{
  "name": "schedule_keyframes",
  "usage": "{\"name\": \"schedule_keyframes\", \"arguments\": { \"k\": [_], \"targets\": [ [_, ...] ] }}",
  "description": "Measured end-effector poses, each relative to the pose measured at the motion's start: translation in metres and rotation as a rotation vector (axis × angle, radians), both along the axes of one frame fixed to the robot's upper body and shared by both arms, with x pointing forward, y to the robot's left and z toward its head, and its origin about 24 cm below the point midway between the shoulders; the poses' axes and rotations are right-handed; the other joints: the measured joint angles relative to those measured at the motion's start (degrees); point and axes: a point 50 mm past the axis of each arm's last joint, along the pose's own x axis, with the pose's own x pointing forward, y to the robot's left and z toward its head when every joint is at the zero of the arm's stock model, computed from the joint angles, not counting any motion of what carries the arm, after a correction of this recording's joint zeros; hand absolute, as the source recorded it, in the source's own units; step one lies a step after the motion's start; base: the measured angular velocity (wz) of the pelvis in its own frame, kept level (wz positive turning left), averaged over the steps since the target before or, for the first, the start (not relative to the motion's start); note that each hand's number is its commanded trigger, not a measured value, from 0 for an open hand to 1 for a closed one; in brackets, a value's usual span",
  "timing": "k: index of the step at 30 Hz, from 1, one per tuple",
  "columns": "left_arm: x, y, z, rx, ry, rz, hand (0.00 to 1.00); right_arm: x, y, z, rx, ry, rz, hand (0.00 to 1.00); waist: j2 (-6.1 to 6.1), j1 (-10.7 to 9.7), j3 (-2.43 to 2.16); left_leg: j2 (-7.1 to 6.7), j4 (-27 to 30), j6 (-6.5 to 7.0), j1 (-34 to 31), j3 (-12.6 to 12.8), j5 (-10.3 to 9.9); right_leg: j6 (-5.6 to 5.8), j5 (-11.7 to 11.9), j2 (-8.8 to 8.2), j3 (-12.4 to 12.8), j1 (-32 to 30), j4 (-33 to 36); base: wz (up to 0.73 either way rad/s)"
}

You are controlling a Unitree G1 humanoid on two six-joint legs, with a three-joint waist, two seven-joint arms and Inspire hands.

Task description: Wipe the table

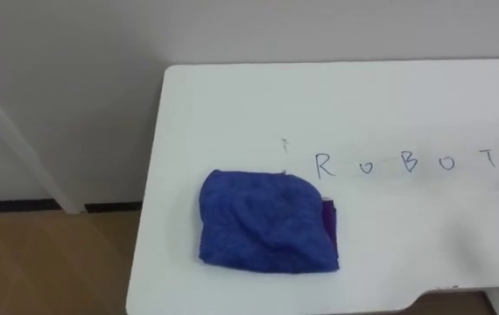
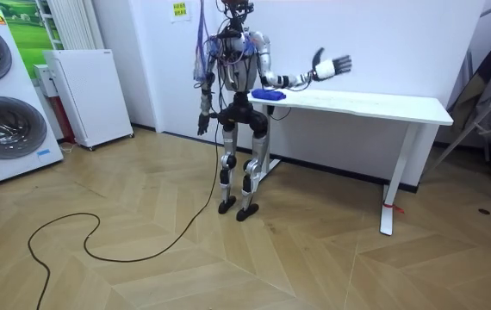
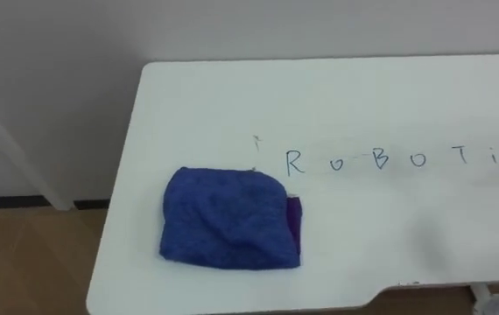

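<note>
A folded blue cloth point(image 1: 267, 223) lies on the white table point(image 1: 390, 105) near its left end and front edge, with no hand on it. Marker letters point(image 1: 407, 162) run across the tabletop to the right of the cloth. In the room view I stand at the table's left end, facing the wall. My right hand point(image 2: 332, 67) is raised above the tabletop, open with its fingers spread, well to the right of the cloth point(image 2: 267, 94). My left hand point(image 2: 202, 127) hangs at my side, below table height.
The table stands against a white wall, and its left edge point(image 1: 149, 219) drops to the wooden floor. On the room view's left stand a washing machine point(image 2: 4, 95) and a white cabinet point(image 2: 86, 95). A tripod point(image 2: 487, 103) stands past the table's right end.
</note>
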Motion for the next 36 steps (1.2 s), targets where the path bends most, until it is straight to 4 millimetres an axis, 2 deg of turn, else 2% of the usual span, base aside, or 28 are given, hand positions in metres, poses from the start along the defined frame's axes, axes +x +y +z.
{"name": "schedule_keyframes", "arguments": {
  "k": [3, 5, 6, 7, 8, 11, 13, 16, 20, 24, 27, 30, 36],
  "targets": [
    [0.002, 0.000, 0.000, -0.004, -0.010, -0.008, 0.00, 0.012, 0.016, 0.015, -0.125, -0.009, 0.103, 0.00, 0.29, 1.1, -0.13, -0.15, -0.2, 0.28, -0.5, -1.0, 0.2, 0.03, 0.0, -0.13, -0.4, -0.3, 0.0, 0.12],
    [0.002, 0.000, 0.000, -0.005, -0.011, -0.007, 0.00, 0.023, 0.027, 0.025, -0.139, -0.043, 0.173, 0.00, 0.43, 2.6, 0.02, -0.11, -0.2, 0.31, -0.4, -1.1, 0.2, 0.04, 0.0, -0.13, -0.5, -0.3, 0.0, 0.00],
    [0.003, 0.000, 0.000, -0.005, -0.012, -0.008, 0.00, 0.025, 0.030, 0.026, -0.139, -0.047, 0.193, 0.00, 0.38, 2.8, 0.06, -0.12, -0.2, 0.31, -0.3, -1.1, 0.2, 0.04, 0.0, -0.13, -0.6, -0.1, 0.0, 0.07],
    [0.003, -0.001, 0.000, -0.007, -0.013, -0.010, 0.00, 0.029, 0.038, 0.027, -0.138, -0.048, 0.240, 0.00, -0.11, 3.2, 0.30, -0.12, -0.2, 0.31, -0.4, -1.3, 0.2, 0.04, 0.0, -0.15, -1.1, 0.0, 0.0, 0.13],
    [0.004, -0.001, 0.000, -0.009, -0.014, -0.014, 0.00, 0.036, 0.046, 0.028, -0.139, -0.045, 0.291, 0.00, -0.07, 3.4, 0.25, -0.13, -0.2, 0.33, -0.4, -1.5, 0.2, 0.04, 0.0, -0.18, -1.5, 0.1, 0.0, 0.14],
    [0.008, -0.003, -0.001, -0.012, -0.014, -0.040, 0.00, 0.050, 0.062, 0.033, -0.189, -0.020, 0.402, 0.00, -0.36, 3.8, 0.70, -0.18, -0.2, 0.40, -0.5, -2.7, 0.3, 0.04, 0.0, -0.26, -2.3, 0.6, 0.0, 0.15],
    [0.010, -0.003, -0.001, -0.008, -0.012, -0.059, 0.00, 0.054, 0.069, 0.032, -0.233, 0.018, 0.443, 0.00, -0.50, 4.4, 0.73, -0.26, -0.1, 0.39, -0.5, -3.0, 0.3, 0.04, 0.0, -0.25, -2.7, 0.7, -0.1, 0.14],
    [0.009, -0.004, -0.001, -0.018, -0.004, -0.072, 0.00, 0.058, 0.081, 0.028, -0.280, 0.086, 0.531, 0.00, -1.12, 4.8, 0.42, -0.11, 0.3, 0.38, -1.2, -3.9, 0.3, 0.06, 0.0, -0.37, -3.3, 0.8, -0.3, 0.15],
    [0.012, -0.004, -0.002, -0.022, 0.001, -0.103, 0.00, 0.062, 0.097, 0.022, -0.372, 0.191, 0.630, 0.00, -1.12, 5.9, 0.25, -0.18, 0.6, 0.39, -2.0, -4.4, 0.3, 0.23, 0.4, -0.35, -3.4, 0.7, -1.1, 0.06],
    [0.012, -0.004, -0.002, -0.018, 0.004, -0.118, 0.00, 0.064, 0.104, 0.017, -0.435, 0.261, 0.671, 0.00, -1.08, 6.1, 0.08, -0.33, 0.6, 0.42, -2.4, -4.9, 0.4, 0.31, 0.4, -0.47, -3.9, 0.8, -1.1, 0.08],
    [0.015, -0.005, 0.000, -0.009, 0.004, -0.172, 0.00, 0.064, 0.113, 0.004, -0.459, 0.330, 0.724, 0.00, -1.19, 6.3, 0.00, -0.32, 0.6, 0.42, -2.2, -5.1, 0.4, 0.44, 0.5, -0.47, -4.2, 1.0, -1.1, 0.02],
    [0.025, -0.008, 0.001, -0.008, -0.020, -0.215, 0.00, 0.060, 0.119, -0.019, -0.449, 0.454, 0.794, 0.00, -1.13, 7.1, 0.10, -0.55, 0.5, 0.44, -1.6, -5.6, 0.4, 0.49, 0.5, -0.57, -4.7, 1.8, -1.2, 0.08],
    [0.036, -0.010, 0.002, -0.030, -0.041, -0.266, 0.00, 0.059, 0.124, -0.028, -0.469, 0.532, 0.839, 0.00, -0.95, 7.5, 0.21, -0.85, -0.1, 0.80, -1.3, -5.9, 0.6, 0.50, 0.5, -0.76, -4.9, 2.0, -1.2, 0.04]
  ]
}}
